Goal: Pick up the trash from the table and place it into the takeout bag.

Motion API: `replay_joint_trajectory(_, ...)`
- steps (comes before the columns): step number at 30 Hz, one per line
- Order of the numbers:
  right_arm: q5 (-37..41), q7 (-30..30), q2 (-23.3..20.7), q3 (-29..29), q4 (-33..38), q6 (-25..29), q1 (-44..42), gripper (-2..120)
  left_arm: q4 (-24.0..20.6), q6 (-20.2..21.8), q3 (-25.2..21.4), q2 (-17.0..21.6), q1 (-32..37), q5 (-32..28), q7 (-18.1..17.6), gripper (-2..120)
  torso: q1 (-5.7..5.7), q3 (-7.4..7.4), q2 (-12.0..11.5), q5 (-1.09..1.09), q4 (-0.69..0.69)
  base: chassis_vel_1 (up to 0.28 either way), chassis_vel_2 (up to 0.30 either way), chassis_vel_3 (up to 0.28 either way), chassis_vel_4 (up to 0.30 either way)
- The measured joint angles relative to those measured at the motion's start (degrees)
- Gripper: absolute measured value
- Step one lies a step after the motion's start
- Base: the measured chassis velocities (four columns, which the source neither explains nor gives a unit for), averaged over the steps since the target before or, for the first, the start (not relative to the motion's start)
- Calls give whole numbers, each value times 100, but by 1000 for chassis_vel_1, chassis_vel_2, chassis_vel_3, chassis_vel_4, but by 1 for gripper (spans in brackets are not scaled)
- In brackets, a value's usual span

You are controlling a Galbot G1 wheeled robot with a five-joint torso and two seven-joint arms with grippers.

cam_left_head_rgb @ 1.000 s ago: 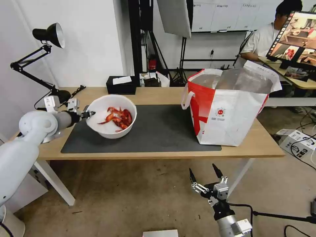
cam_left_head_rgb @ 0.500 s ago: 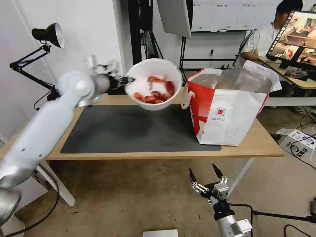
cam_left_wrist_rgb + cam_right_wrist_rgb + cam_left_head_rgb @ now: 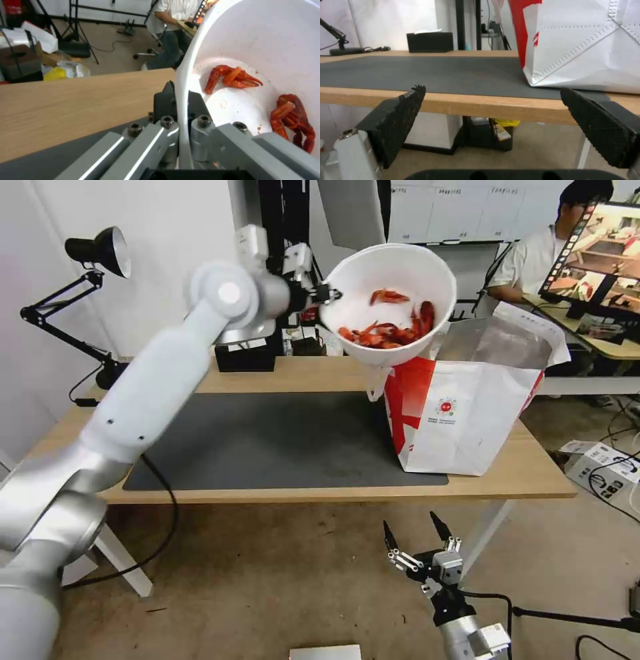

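We see a smooth white plastic bowl (image 3: 390, 300) of glossy red crayfish shells (image 3: 387, 330), and a takeout bag (image 3: 467, 400) of matt white and red woven-looking sheet (stitched along its seams) with a crinkled silver foil lining. The table (image 3: 320, 373) is pale matt wood under a dull dark-grey mat (image 3: 280, 440). The right gripper's pads (image 3: 603, 130) are black, rough-knurled rubber.

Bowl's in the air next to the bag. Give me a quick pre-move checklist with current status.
1. Left gripper pinches the rim of the white bowl: ok.
2. Crayfish shells inside the tilted bowl: ok.
3. Takeout bag upright, mouth open: ok.
4. Bowl fully over the bag mouth: not ok, it hangs at the near-left edge.
5. Right gripper open, parked in front of the table edge: ok.
6. Room inside the bag: cannot tell.
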Motion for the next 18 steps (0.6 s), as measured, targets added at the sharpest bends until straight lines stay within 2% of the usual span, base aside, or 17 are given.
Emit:
replay_joint_trajectory(2,0,0,0,0,0,0,0,100,256,-14,52,-288,-51,123,-25,0,0,0,0,0,0,0,0,0,0)
replay_joint_trajectory(3,0,0,0,0,0,0,0,100,256,-14,52,-288,-51,123,-25,0,0,0,0,0,0,0,0,0,0)
replay_joint_trajectory(8,0,0,0,0,0,0,0,100,750,-51,44,-763,-150,243,-13,0,0,0,0,0,0,0,0,0,0)
replay_joint_trajectory(18,0,0,0,0,0,0,0,100,1113,-86,-84,-1210,-268,300,-7,0,0,0,0,0,1,0,0,0,0)
